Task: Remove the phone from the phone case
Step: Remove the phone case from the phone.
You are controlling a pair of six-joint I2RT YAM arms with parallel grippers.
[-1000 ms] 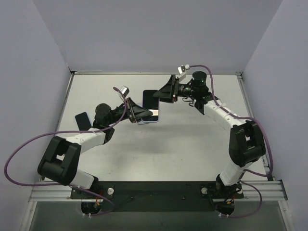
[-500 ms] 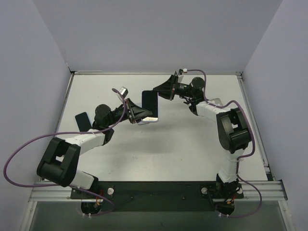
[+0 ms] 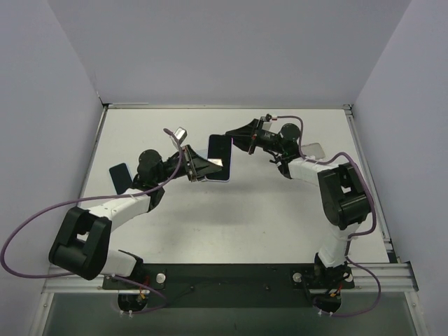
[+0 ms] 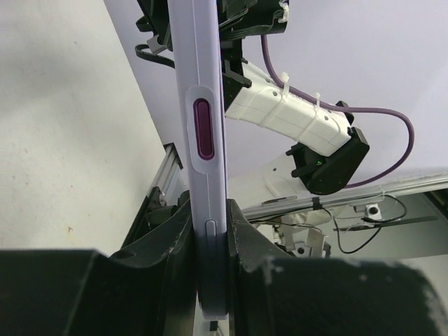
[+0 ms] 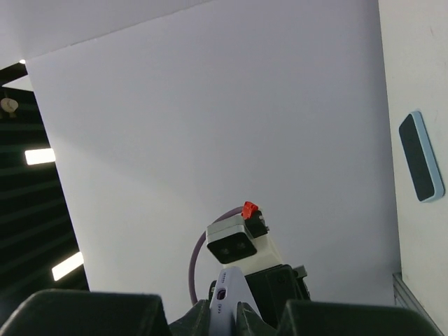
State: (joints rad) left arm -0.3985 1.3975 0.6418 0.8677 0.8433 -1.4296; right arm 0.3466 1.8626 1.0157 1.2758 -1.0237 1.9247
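The phone [image 3: 219, 152], dark screen up, sits in a lavender phone case [image 4: 199, 84] held above the middle of the table. In the left wrist view the case stands edge-on with a purple side button. My left gripper [image 4: 210, 217] is shut on its near end, and from above this left gripper [image 3: 203, 166] is at the phone's left side. My right gripper [image 3: 232, 134] is shut on the far right corner of the case. In the right wrist view a lavender corner of the case [image 5: 227, 294] is pinched between the tips of my right gripper [image 5: 225, 313].
A dark blue slab with a pale rim [image 3: 120, 176] lies on the table by the left arm; the right wrist view shows this slab [image 5: 421, 155] too. A pale flat thing [image 3: 313, 149] lies behind the right forearm. Grey walls enclose three sides of the table [image 3: 266, 217].
My right gripper has closed on the far corner of the case, and its arm has folded in closer. The left gripper has kept its grip and barely moved.
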